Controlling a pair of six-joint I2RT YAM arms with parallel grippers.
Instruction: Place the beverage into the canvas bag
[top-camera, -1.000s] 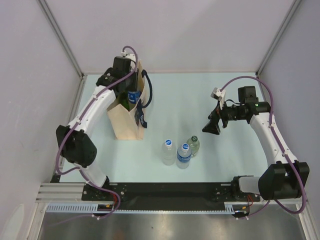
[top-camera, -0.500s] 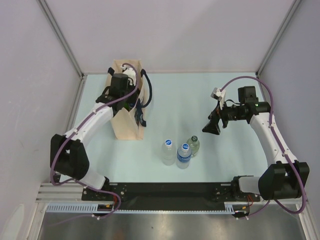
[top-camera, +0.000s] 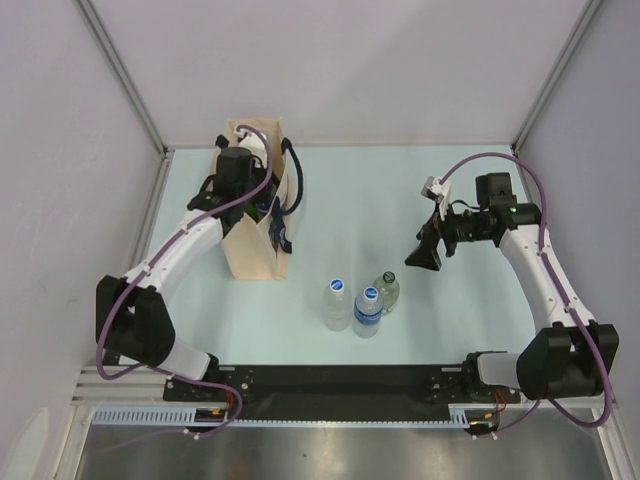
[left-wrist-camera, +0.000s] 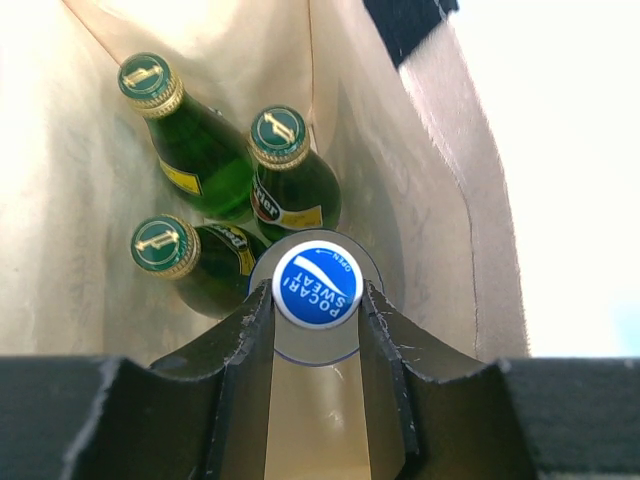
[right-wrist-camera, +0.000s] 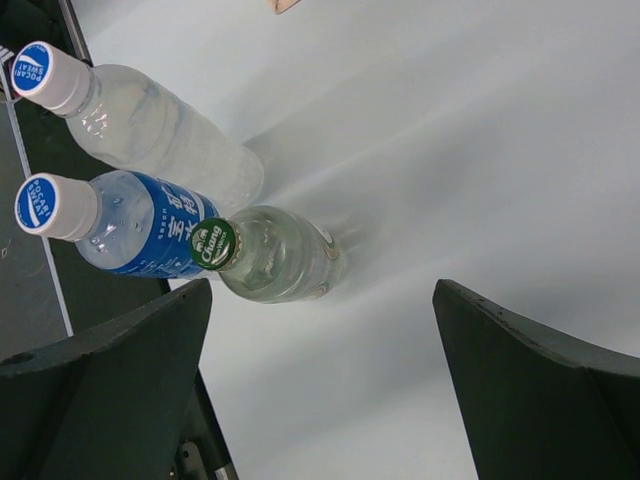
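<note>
Left wrist view looks straight down into the canvas bag (left-wrist-camera: 400, 180), where the left gripper (left-wrist-camera: 316, 305) has its two dark fingers pinching the neck of the beverage (left-wrist-camera: 316, 282), a clear bottle whose blue cap reads Pocari Sweat. The beverage sits between the fingertips and inside the bag's beige walls; whether its base touches the bag floor cannot be told. Just past the fingertips and to their left stand three green glass bottles with green and gold caps: one (left-wrist-camera: 195, 262) just beside the left finger, one (left-wrist-camera: 292, 185) straight ahead of the held cap, and one (left-wrist-camera: 190, 150) farther ahead, against the bag's far inner wall. In the top external view this arm's wrist reaches down into the bag's mouth, with the navy handles hanging on the side toward the other arm. The right gripper (top-camera: 421, 256) hangs above the table (right-wrist-camera: 450, 150) with its fingers spread wide and nothing between them. Below and ahead of it, toward its left finger, three bottles stand close together: a clear one with a blue cap (right-wrist-camera: 150, 130), a blue-labelled one with a blue cap (right-wrist-camera: 140, 225), and a short clear one with a green cap (right-wrist-camera: 275, 258), nearest the gap between the fingers.
</note>
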